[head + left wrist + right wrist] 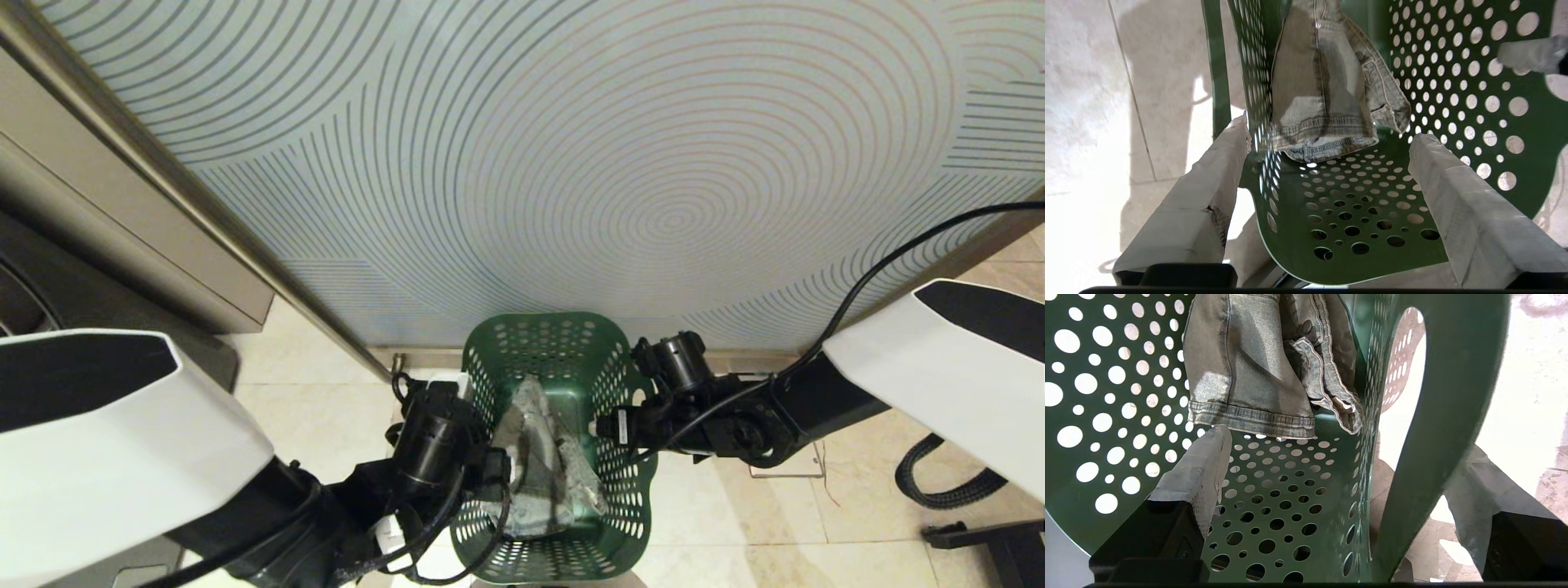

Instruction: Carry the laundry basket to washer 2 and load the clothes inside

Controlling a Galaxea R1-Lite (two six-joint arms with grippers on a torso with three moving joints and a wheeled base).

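Observation:
The dark green laundry basket (563, 335) with round holes stands on the tiled floor before me. The clothes (539, 457), a faded grey-green denim piece, lie inside it. My left gripper (490, 469) is open at the basket's left wall. In the left wrist view the left gripper (1331, 128) has one taped finger (1208, 183) outside the basket (1355, 204) and one inside, near the clothes (1318, 90). My right gripper (608, 425) is open at the right wall. In its own view the right gripper (1347, 439) straddles the basket's rim (1437, 416), one finger (1204, 465) inside below the clothes (1249, 375). Washer 2 is out of view.
A wall panel (571, 163) with curved line patterns rises just behind the basket. A beige cabinet (98, 212) and a dark appliance edge (33, 278) stand at the far left. A black corrugated hose (947, 482) lies on the floor at the right.

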